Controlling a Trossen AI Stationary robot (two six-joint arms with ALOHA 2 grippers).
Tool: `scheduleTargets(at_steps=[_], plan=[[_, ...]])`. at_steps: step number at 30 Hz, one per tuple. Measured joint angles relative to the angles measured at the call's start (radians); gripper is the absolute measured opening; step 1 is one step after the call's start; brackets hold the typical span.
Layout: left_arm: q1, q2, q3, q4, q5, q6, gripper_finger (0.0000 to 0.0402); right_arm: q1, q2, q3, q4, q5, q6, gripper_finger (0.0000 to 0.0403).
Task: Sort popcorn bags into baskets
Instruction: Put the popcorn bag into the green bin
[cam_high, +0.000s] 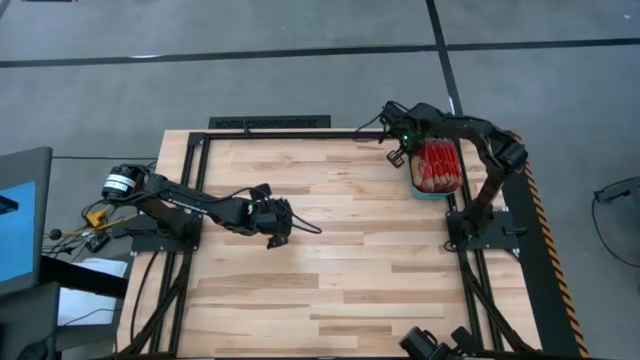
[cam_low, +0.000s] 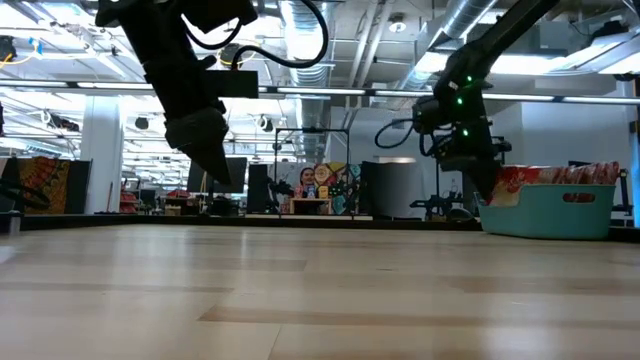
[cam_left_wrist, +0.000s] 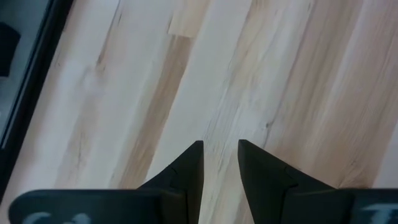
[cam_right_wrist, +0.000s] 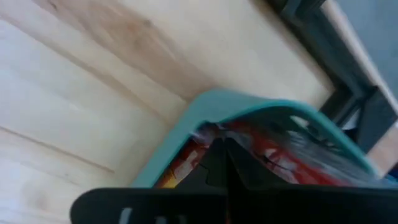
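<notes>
The teal basket (cam_high: 431, 193) stands at the table's far right corner, packed with several red popcorn bags (cam_high: 437, 165) that stand on edge. They show above its rim in the low view (cam_low: 560, 176) and in the right wrist view (cam_right_wrist: 280, 155). My right gripper (cam_high: 397, 155) (cam_low: 488, 190) (cam_right_wrist: 221, 146) is shut and hangs at the basket's left end (cam_low: 490, 212), pointing down. My left gripper (cam_high: 274, 238) (cam_low: 225, 175) (cam_left_wrist: 221, 149) is open by a narrow gap, above bare wood left of the table's middle. No bag lies loose on the table. My right gripper's shut fingertips stand at the left end of the basket (cam_right_wrist: 249, 102), over its rim and the nearest bags. I cannot tell whether they touch either of them.
The wooden tabletop (cam_high: 350, 270) is bare across its middle and near side. Black frame rails (cam_high: 270, 124) run along the far and side edges. A monitor (cam_high: 20, 220) and loose cables sit off the table's left side.
</notes>
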Motion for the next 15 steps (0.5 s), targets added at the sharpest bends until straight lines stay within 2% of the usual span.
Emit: scheduleTargets(at_steps=[5,15], plan=[[0.000,0.000,0.000,0.002,-0.010,-0.013,0.0093,0.000,-0.006,-0.096,0.096,0.001,0.003,0.0006],[0.000,0.000,0.000,0.006,-0.010,-0.013,0.0093,0.007,-0.029,-0.140,0.152,0.013,0.005,0.0008]])
